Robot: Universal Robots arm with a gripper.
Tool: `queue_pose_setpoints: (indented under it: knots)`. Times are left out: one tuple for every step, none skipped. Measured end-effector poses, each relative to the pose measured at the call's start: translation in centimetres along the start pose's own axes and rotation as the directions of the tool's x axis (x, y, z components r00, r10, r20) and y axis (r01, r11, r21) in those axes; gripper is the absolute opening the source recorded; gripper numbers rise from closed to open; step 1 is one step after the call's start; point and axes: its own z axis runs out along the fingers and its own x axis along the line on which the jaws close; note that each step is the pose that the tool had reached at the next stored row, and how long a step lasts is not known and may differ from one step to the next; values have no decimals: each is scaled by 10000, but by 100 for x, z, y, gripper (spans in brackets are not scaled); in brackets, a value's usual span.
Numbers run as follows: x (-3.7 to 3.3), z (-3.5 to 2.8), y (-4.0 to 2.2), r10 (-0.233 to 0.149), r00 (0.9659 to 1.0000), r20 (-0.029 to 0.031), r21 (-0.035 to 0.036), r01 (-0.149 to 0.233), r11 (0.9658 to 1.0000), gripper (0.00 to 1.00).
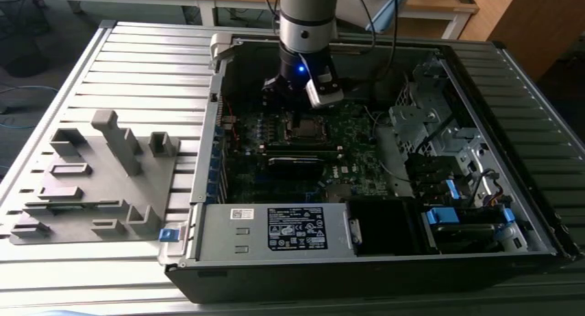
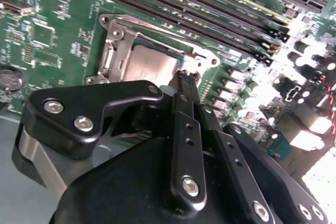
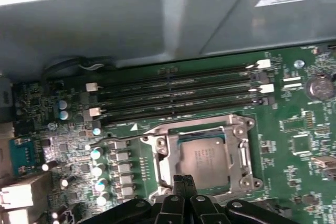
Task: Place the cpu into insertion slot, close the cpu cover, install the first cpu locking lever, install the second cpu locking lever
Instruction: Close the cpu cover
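The cpu (image 3: 206, 158) lies flat in the insertion slot (image 1: 305, 129), its grey face (image 2: 151, 66) showing in both wrist views. The silver cpu cover (image 3: 242, 153) lies down around it as a frame (image 2: 113, 51). A thin wire locking lever (image 3: 184, 128) runs along the socket's side toward the memory slots, also seen in the second wrist view (image 2: 157, 30). My gripper (image 3: 184, 180) is shut, its black fingertips pressed together at the socket's edge beside the cpu (image 2: 187, 80), with nothing seen between them. In the exterior view the arm's wrist (image 1: 302, 73) hangs just behind the socket.
Long black memory slots (image 3: 178, 95) lie beside the socket. The open computer case has a grey wall (image 3: 157, 19) close behind the board, a power supply (image 1: 274, 230) at the front and drive bays (image 1: 429, 124) on the exterior view's right. A grey fixture (image 1: 101, 172) stands outside, on the left.
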Motion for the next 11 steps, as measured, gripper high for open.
queue_pose_setpoints:
  knots:
    - [14, 5, -2, -1, 10000, 0, 1, 1, 10000, 11]
    - [29, 10, -4, 0, 10000, 0, 0, 0, 10000, 11]
    - [39, 19, -5, 0, 10000, 1, -2, 0, 10000, 11]
    - [45, 29, -7, 0, 10000, 1, -1, 0, 10000, 11]
    - [50, 38, -8, 0, 10000, 1, -1, 0, 10000, 11]
    - [53, 43, -8, 0, 10000, 0, -1, 0, 10000, 11]
    - [53, 43, -9, -1, 10000, -1, 1, 1, 10000, 11]
    - [53, 44, -8, -2, 10000, -2, 2, 2, 10000, 11]
    - [54, 46, -6, -1, 10000, -2, -8, 1, 10000, 11]
    - [54, 47, -5, 0, 10000, -4, -22, 0, 10000, 11]
    - [55, 48, -3, 0, 10000, -8, -48, 0, 10000, 11]
